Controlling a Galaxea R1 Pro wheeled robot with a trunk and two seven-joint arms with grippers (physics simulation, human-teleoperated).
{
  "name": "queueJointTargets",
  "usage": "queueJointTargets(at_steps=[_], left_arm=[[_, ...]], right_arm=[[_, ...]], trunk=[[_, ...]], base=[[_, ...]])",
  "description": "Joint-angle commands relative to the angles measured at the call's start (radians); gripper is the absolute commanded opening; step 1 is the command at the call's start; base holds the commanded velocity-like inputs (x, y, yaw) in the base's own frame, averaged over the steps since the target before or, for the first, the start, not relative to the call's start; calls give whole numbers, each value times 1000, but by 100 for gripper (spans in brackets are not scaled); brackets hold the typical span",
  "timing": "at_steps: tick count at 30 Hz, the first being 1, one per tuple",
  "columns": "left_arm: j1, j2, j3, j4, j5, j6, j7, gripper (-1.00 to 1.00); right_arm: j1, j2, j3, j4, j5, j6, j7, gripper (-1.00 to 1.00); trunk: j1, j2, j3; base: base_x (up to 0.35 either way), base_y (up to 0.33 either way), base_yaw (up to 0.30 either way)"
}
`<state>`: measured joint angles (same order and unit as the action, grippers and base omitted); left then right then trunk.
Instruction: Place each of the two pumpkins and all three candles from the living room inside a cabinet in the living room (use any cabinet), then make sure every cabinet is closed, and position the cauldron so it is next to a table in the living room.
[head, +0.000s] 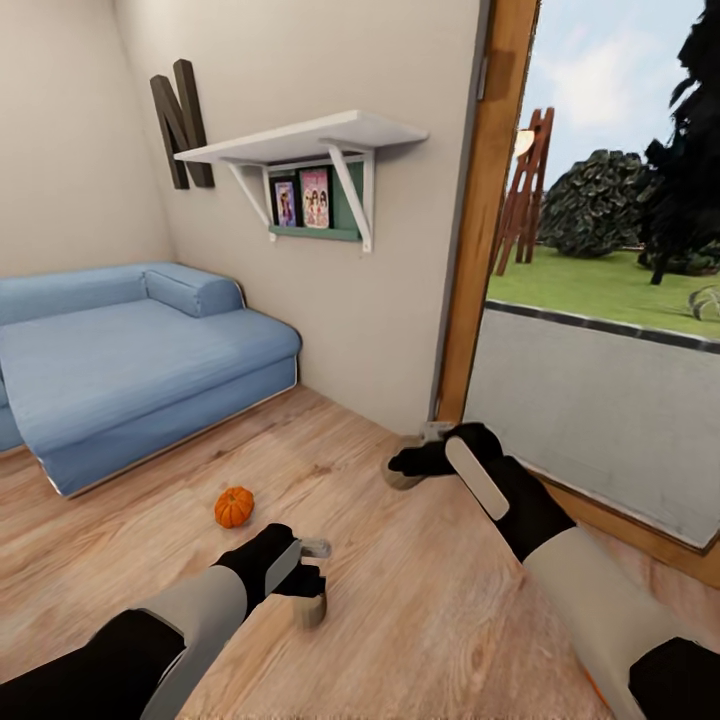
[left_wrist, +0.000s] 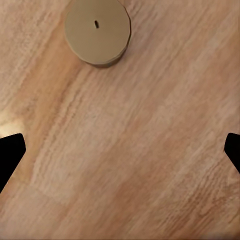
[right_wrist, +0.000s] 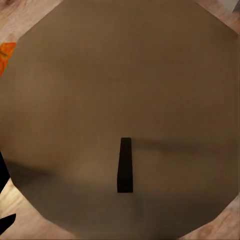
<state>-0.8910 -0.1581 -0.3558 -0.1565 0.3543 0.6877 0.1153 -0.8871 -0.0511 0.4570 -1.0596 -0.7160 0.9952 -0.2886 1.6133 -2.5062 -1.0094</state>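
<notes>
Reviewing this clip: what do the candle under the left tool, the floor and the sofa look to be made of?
Candle: matte tan wax, probably; flat top with a small dark wick. Floor: light wood planks, visible grain and seams, low sheen. Sofa: blue fabric, seemingly; soft matte surface with fine ribbing.

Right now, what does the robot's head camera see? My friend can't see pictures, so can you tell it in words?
Two robot arms reach over a wooden floor, the left end effector above a tan candle and the right end effector over another candle. A small orange pumpkin sits on the floor near a blue sofa. A white shelf hangs on the wall beside a big window.
</notes>
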Motion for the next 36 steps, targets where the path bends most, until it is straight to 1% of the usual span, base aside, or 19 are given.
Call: queueJointTargets(at_steps=[1,12,22,36], left_arm=[[0,0,-5,-2,11,4,8,100],[0,2,-5,-3,11,3,9,100],[0,3,-4,-3,9,-2,9,100],[0,2,-4,-3,9,-2,9,100]], right_arm=[[-1,-1,3,-4,-9,3,-10,-100],[-1,0,6,-15,-11,8,-12,-100],[0,0,7,-3,-10,8,-12,-100],[1,0,8,-2,-9,8,-12,-100]], trunk=[[0,-1,-5],[5,-3,-48],[5,-3,-48],[5,-3,-48]], base=[[0,0,0],[0,0,0],[15,0,0],[302,18,0]])
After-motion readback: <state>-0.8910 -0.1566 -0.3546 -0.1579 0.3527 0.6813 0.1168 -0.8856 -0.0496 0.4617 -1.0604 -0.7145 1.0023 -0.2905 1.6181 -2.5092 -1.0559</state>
